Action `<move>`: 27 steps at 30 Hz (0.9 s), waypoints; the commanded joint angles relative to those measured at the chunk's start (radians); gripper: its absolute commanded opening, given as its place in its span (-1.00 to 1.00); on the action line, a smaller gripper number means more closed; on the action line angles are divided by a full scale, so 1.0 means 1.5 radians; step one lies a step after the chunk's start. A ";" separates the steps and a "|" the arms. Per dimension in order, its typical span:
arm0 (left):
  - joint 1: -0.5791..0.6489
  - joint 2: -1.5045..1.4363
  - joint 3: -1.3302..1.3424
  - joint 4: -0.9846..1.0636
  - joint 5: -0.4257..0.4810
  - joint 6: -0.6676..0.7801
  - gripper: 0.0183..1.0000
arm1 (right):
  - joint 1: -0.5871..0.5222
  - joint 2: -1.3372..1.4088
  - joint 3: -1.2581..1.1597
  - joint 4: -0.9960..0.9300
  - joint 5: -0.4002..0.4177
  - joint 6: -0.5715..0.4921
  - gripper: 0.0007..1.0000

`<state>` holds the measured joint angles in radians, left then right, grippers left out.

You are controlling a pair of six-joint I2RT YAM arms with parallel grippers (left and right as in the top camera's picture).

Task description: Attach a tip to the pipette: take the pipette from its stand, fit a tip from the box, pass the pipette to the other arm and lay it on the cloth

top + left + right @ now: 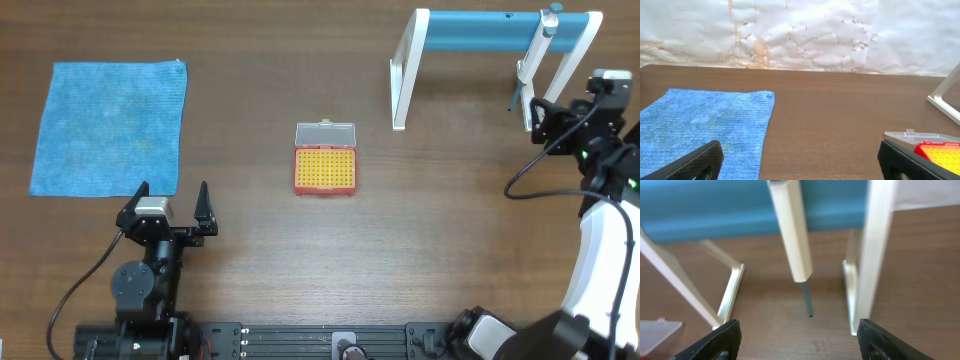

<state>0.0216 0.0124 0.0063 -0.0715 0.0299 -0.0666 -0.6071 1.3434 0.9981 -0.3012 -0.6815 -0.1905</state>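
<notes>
An open tip box (325, 160) sits on a brown worktop (300, 290). Its orange rack is filled with rows of yellow tips (325, 172), too small to count, and its clear lid (325, 133) is folded back behind it. The box lies ahead of the left fingers (695, 162) and off to their right. In the left wrist view one dark finger hides part of it, and the picture's edge cuts off another part. These fingers are spread wide and hold nothing. A blue cloth (108, 128) lies flat just ahead of them, to their left. The white pipette (792, 230) hangs upright from the blue bar of its stand (480, 30). It is ahead of the right fingers (722, 340), in line with the gap between them and not touching either. Its slim grey shaft (806, 297) points down at the worktop. Those fingers are also wide apart and hold nothing. The pipette's upper end is cut off in the right wrist view.
</notes>
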 commanded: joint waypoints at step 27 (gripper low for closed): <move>-0.002 -0.006 -0.001 -0.005 0.005 -0.005 0.99 | 0.102 0.186 0.055 0.238 0.013 0.002 0.31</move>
<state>0.0216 0.0124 0.0063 -0.0715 0.0299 -0.0666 -0.4622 1.5955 1.0634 0.0441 -0.6636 -0.2005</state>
